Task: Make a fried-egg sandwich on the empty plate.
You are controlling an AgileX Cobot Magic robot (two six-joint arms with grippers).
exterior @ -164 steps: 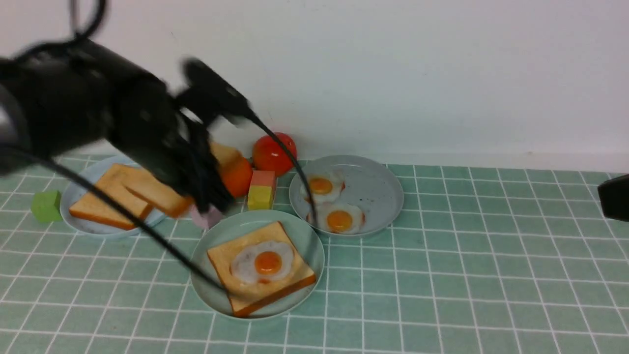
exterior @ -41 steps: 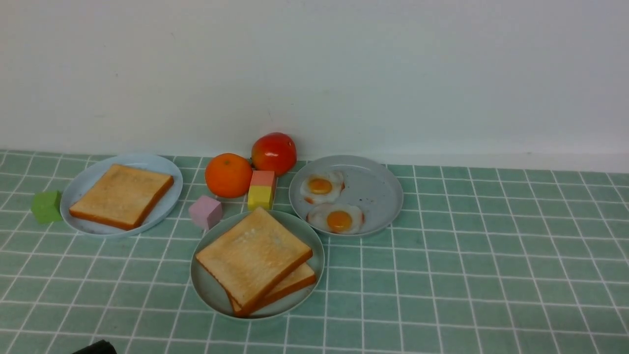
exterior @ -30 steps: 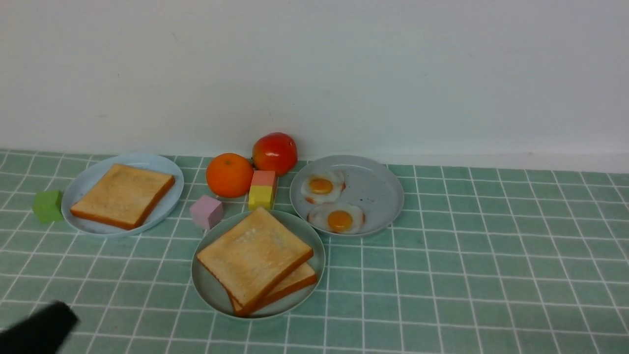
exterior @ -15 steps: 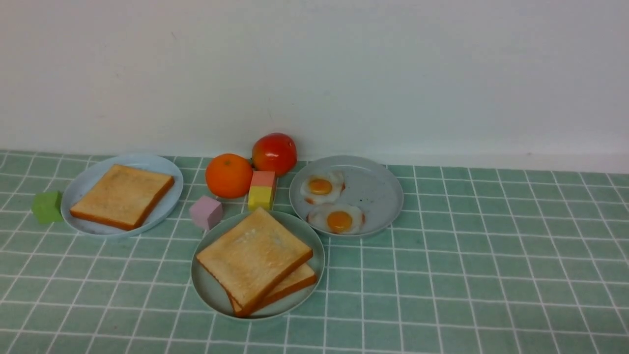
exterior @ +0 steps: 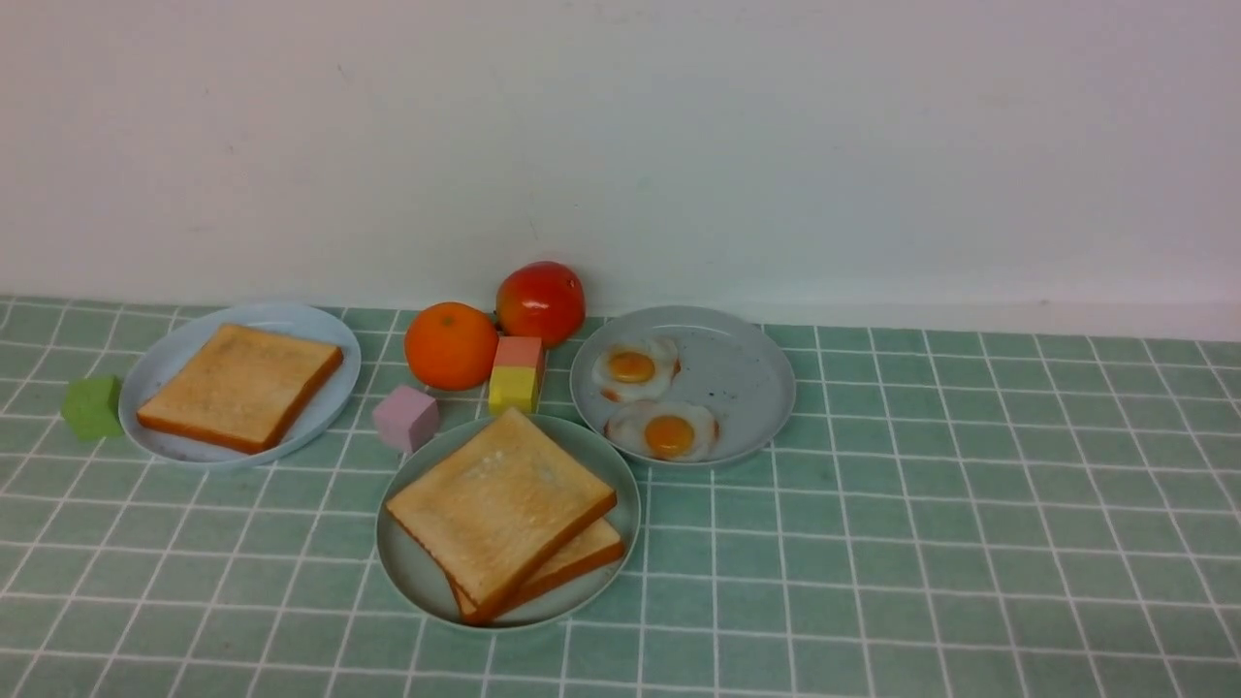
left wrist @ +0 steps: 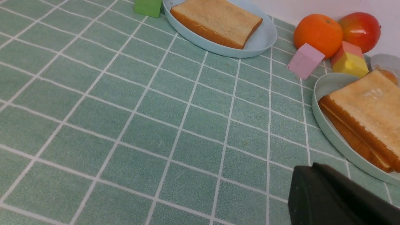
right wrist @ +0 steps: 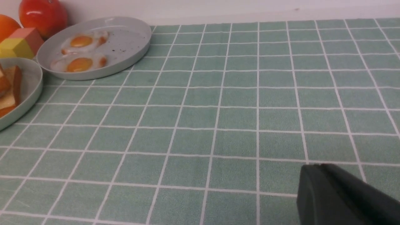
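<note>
In the front view, the fried-egg sandwich [exterior: 504, 514] is seen on the mint-green plate [exterior: 412, 572] near the front of the tiled table [exterior: 921, 543]; its top slice is skewed over the lower one, and the egg between them is hidden. A single toast slice [exterior: 240, 386] is seen on a pale plate [exterior: 334, 334] at the left, with a green cube [exterior: 92, 407] just beside that plate. Two fried eggs [exterior: 648, 399] are seen on a grey plate [exterior: 742, 373] behind and to the right of the sandwich. An orange [exterior: 451, 345], a red fruit [exterior: 541, 302], a pink cube [exterior: 406, 418] and a pink-and-yellow block [exterior: 516, 375] are grouped behind the sandwich plate. No arm is seen here.

In the left wrist view, only a dark edge of the left gripper [left wrist: 331, 200] is shown, well apart from the sandwich; it is closed and nothing is held.

In the right wrist view, only a dark corner of the right gripper [right wrist: 337, 197] is shown above bare tiles; it is nearly closed and empty.
</note>
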